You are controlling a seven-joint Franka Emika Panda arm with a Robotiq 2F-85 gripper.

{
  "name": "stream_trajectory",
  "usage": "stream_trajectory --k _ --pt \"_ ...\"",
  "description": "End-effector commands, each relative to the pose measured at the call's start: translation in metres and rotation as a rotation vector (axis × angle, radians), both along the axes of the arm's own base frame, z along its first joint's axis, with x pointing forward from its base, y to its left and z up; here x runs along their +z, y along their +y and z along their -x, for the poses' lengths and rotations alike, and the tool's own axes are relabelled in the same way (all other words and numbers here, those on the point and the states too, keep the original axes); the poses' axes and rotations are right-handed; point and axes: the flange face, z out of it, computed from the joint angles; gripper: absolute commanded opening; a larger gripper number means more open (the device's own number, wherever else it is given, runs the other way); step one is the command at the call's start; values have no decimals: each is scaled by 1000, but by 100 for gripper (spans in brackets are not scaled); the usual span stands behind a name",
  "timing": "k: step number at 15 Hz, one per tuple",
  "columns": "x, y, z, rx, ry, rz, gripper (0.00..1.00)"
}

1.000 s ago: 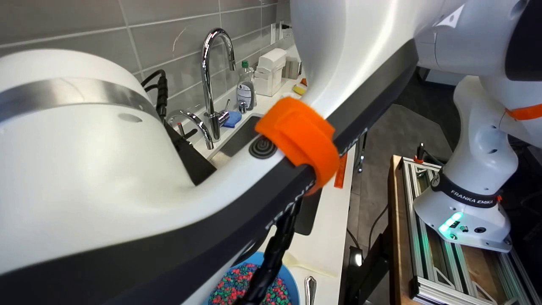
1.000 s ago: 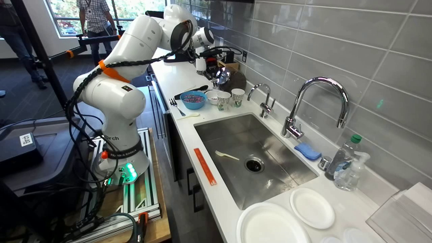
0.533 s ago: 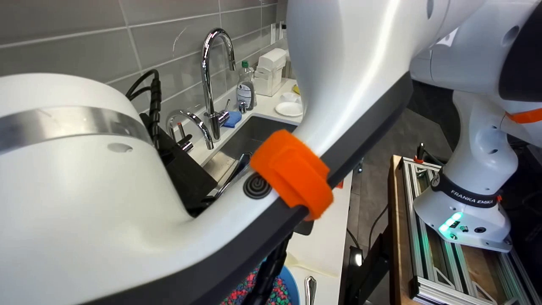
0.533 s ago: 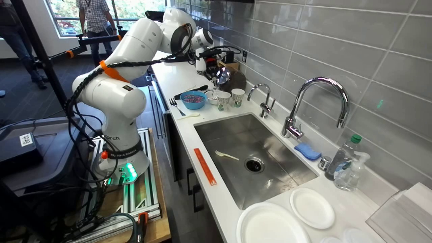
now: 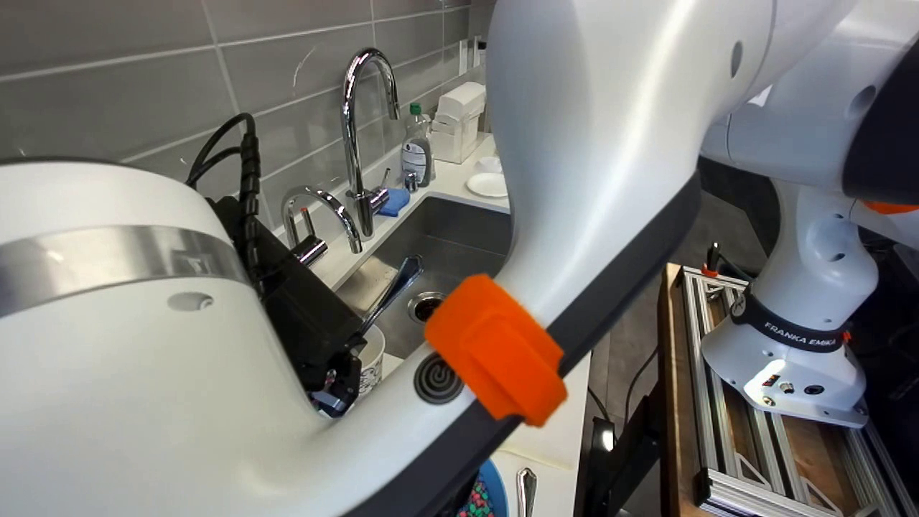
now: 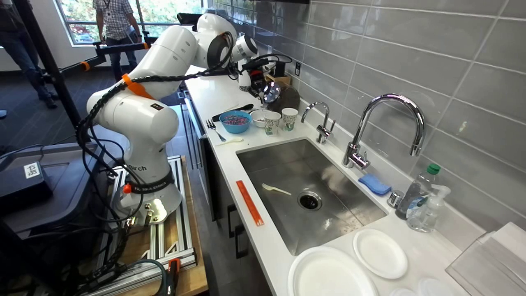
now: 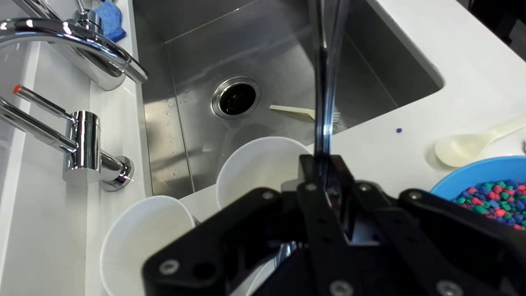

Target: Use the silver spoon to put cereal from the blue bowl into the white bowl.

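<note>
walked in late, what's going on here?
The robot arm has its tool shut on the silver spoon and appears to be over or right by the white bowl. The job looks like spooning cereal from the blue bowl into the white one; the blue bowl holds plenty. Whether the spoon carries any is hidden from view.

A kitchen area: stainless-steel sink [image 6: 337, 209] set in a white tabletop [image 6: 205, 92], chrome gooseneck faucet [image 6: 364, 123], grey tiled wall [image 6: 411, 45], green-capped dish-soap bottle [image 6: 416, 191], blue sponge [image 6: 374, 184]. A robot arm [image 6: 131, 117] on a metal-railed wooden stand [image 5: 678, 431] just beside suggests a lab.
</note>
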Motion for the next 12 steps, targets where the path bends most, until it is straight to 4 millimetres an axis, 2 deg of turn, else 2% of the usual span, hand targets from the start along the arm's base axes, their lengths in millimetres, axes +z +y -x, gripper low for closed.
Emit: stream_trajectory --k 1,12 --pt "1 5 0 14 -10 48 3" --pt "-3 11 3 35 -73 130 3"
